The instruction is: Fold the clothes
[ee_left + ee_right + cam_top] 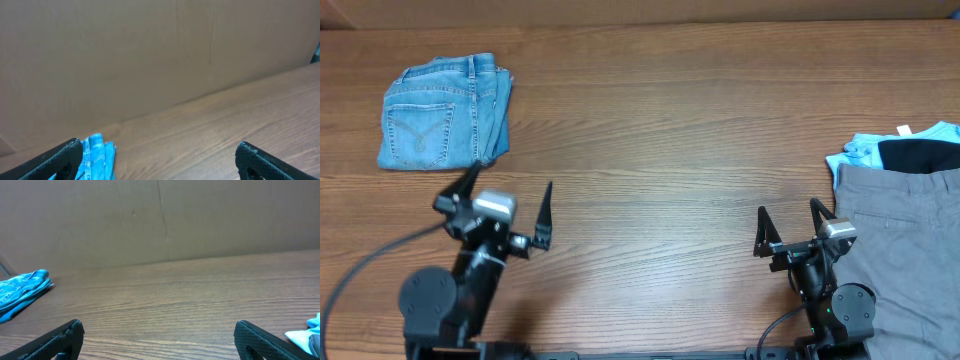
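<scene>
Jeans first: light blue washed-denim jeans [445, 112] lie at far left of the brown wood-grain table [670, 130] in a compact squarish bundle, stitched back pocket up, layers stacked along the right edge. To me they look folded, or close to it.

Handling, my guess: denim is heavy for cloth, fairly stiff, not slippery and not fragile. A thick stack like that won't drape much, but the top layers could slide off if I pinch only those. I'd take it at the stacked right edge or the waistband, jaws wide, with a deep bite through all the layers.

Left gripper [512, 180] hangs just near of the bundle and a bit to its right, fingers spread wide, nothing in them. Its wrist cam catches a corner of denim beside the left finger, not touching as far as I can tell. Right gripper [787, 210] is well apart at near right, also spread wide and empty.

Other stuff: plain grey trousers [905, 250] lie right beside the right arm, w/ a black garment [920, 155] and a pale-blue garment [860, 150] beyond them at the right edge. Tan cardboard wall [150, 50] closes the far side. Black cable [370, 260] loops by the left base. Nothing sits btwn left gripper and jeans.
</scene>
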